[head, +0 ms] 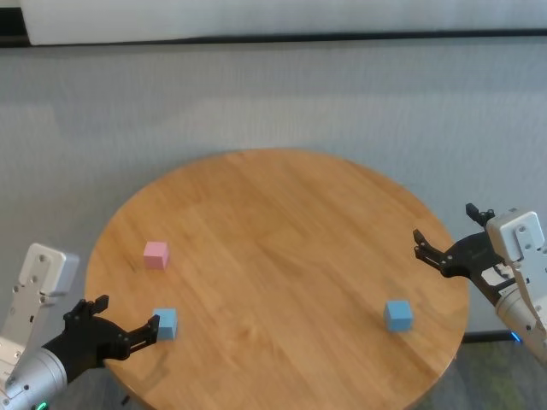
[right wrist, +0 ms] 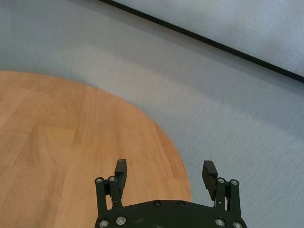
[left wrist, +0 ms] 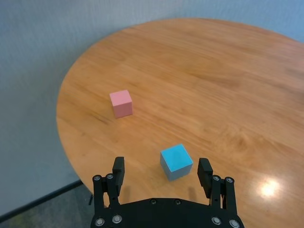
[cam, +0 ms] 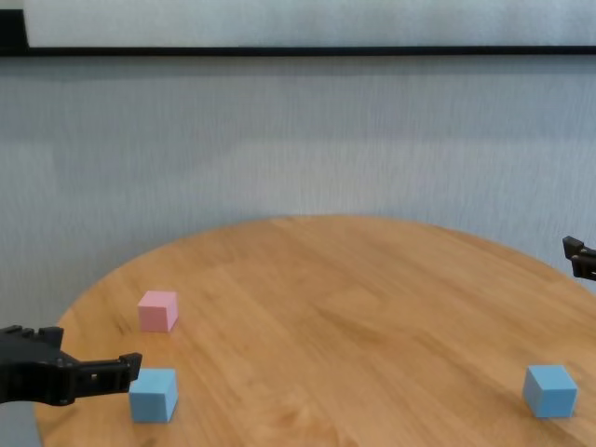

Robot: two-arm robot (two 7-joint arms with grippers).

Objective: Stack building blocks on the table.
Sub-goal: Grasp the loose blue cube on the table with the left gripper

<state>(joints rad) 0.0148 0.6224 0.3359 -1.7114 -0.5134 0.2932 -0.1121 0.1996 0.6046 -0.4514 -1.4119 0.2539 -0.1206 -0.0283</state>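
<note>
Three cubes sit apart on the round wooden table (head: 282, 213). The pink cube (head: 155, 254) is at the left, with a light blue cube (head: 165, 323) in front of it. A second light blue cube (head: 397, 315) is at the right front. My left gripper (head: 128, 314) is open, low at the table's left front edge, right beside the near blue cube. In the left wrist view this cube (left wrist: 175, 161) lies just ahead of the gripper (left wrist: 161, 166), between its finger lines, with the pink cube (left wrist: 120, 103) beyond. My right gripper (head: 443, 224) is open and empty over the table's right edge.
Grey carpet surrounds the table, and a wall with a dark baseboard (head: 273, 38) stands behind. The right wrist view shows only the table's rim (right wrist: 156, 137) and the wall. The chest view shows the pink cube (cam: 157, 310) and both blue cubes (cam: 153, 394) (cam: 549, 389).
</note>
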